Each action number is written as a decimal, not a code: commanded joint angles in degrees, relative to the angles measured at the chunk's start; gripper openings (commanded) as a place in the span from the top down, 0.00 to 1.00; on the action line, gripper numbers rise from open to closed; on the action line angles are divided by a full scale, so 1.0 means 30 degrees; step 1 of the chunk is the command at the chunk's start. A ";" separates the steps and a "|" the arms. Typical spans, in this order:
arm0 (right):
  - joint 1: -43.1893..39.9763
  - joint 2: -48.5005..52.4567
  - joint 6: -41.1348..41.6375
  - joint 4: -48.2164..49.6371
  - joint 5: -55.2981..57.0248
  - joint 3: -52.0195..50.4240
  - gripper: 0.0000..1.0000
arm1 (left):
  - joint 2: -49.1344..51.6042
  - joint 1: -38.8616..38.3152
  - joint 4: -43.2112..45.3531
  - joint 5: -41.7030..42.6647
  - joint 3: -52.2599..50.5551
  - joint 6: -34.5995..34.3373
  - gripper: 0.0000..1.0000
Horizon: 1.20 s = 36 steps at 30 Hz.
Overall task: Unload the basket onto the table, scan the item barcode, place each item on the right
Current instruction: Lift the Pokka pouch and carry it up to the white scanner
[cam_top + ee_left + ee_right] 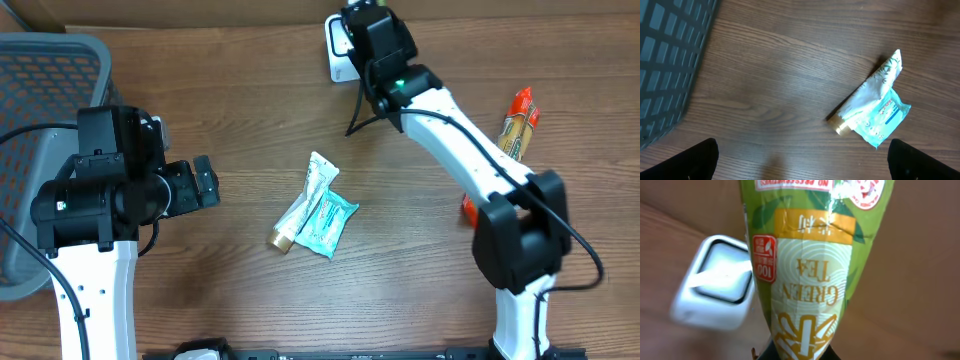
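Green tea packet (810,280), one only, sits pinched in the clenched right gripper (368,40) at the overhead frame's top, just beside the single white scanner (715,285). Left gripper (203,183) gapes empty at left. One tube (303,205) and one blue pouch (330,222) lie touching at centre.

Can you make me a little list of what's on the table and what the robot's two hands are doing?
Right hand: shut on a green tea packet, held close to the scanner
Left hand: open, holding nothing, beside the basket
Scanner: white box at the far edge of the table
Middle of table: tube with a gold cap, touching a blue packet
Right side: orange and yellow snack packets
Barcode: not visible in any view
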 commanded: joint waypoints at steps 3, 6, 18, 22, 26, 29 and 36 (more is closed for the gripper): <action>-0.0036 0.2280 -0.7424 0.5005 0.3038 0.0663 0.96 | 0.0015 0.0066 0.0073 0.0066 0.0182 -0.0328 0.00; -0.0036 0.3840 -1.0746 0.7563 0.3147 0.0663 0.96 | 0.0015 0.0066 0.0066 0.0066 0.0182 -0.0328 0.01; -0.0168 0.6783 -1.4134 1.1293 0.4233 0.0663 0.96 | 0.0007 0.0066 0.0073 0.0073 0.0182 -0.0328 0.01; -0.0291 0.6783 -1.4141 1.1839 0.4364 0.0663 0.96 | 0.0015 0.0066 0.0073 0.0073 0.0182 -0.0328 0.00; -0.0291 0.6783 -1.4149 1.2262 0.4357 0.0663 0.96 | 0.0015 0.0066 0.0073 0.0066 0.0182 -0.0328 0.00; -0.0291 0.6783 -1.4149 1.2262 0.4364 0.0663 0.96 | 0.0015 0.0066 0.0066 0.0066 0.0182 -0.0328 0.01; 0.0036 0.6557 -1.4134 1.3005 0.4816 0.0663 0.96 | 0.0015 0.0066 0.0073 0.0066 0.0182 -0.0328 0.00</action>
